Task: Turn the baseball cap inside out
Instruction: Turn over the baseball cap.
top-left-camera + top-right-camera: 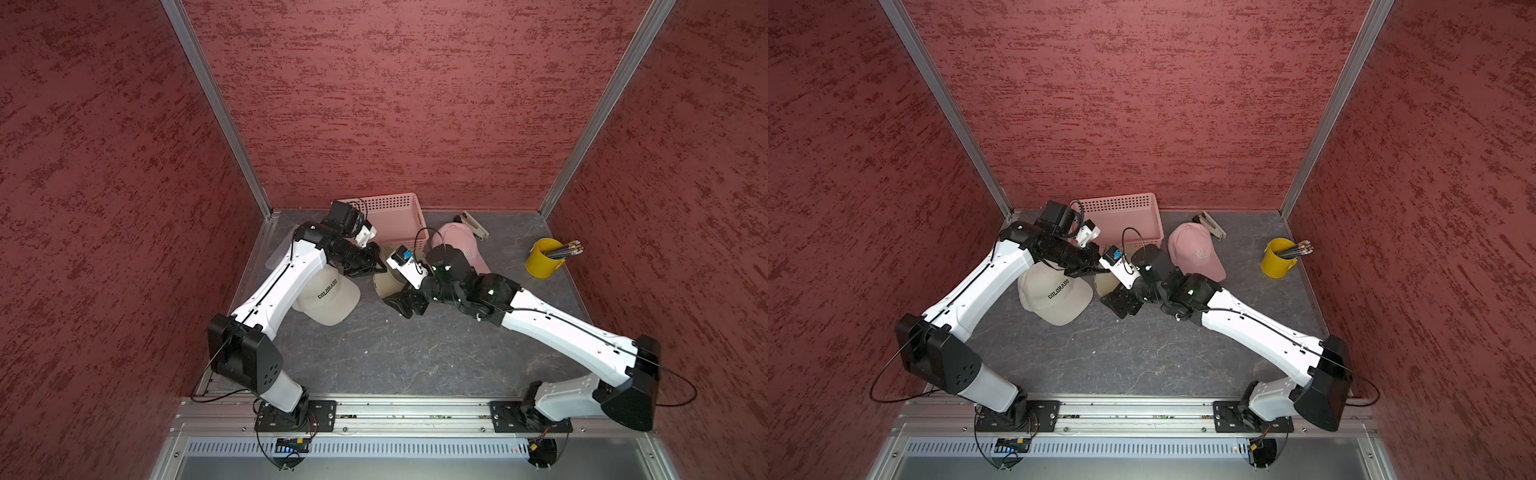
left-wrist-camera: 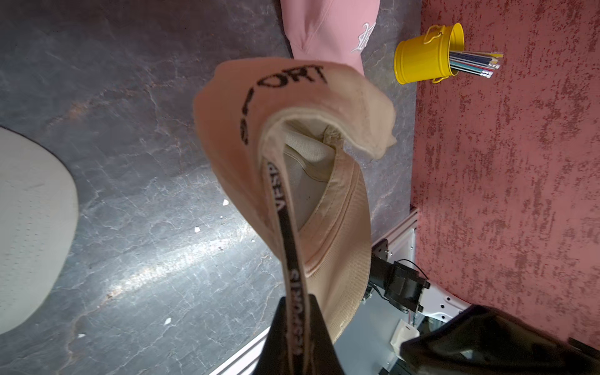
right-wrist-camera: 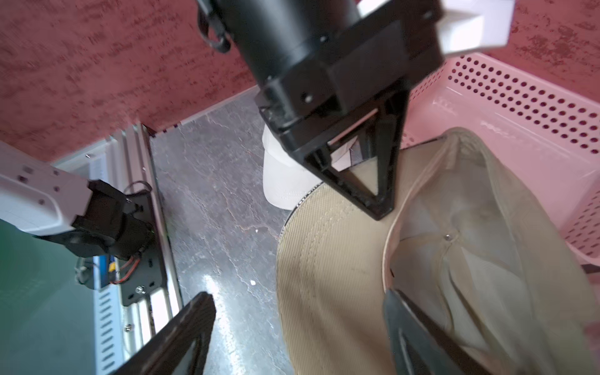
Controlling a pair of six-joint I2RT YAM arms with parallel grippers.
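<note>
The tan cap (image 2: 224,130) was pinched by its brim in the left gripper (image 2: 297,300), seemingly so its crown faced the open right gripper (image 3: 297,295).

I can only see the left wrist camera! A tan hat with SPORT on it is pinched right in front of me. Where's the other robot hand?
Observer: The right gripper is open at the tan cap. One finger is over the hollow inside, and the other is out past the brim.
Operator: There's a white hat at the edge. Does it say anything?
Observer: Yes, the white cap reads COLORADO in dark letters.
Operator: Is anything hiding behind my hat?
Observer: A pink basket stands just beyond it.
</note>
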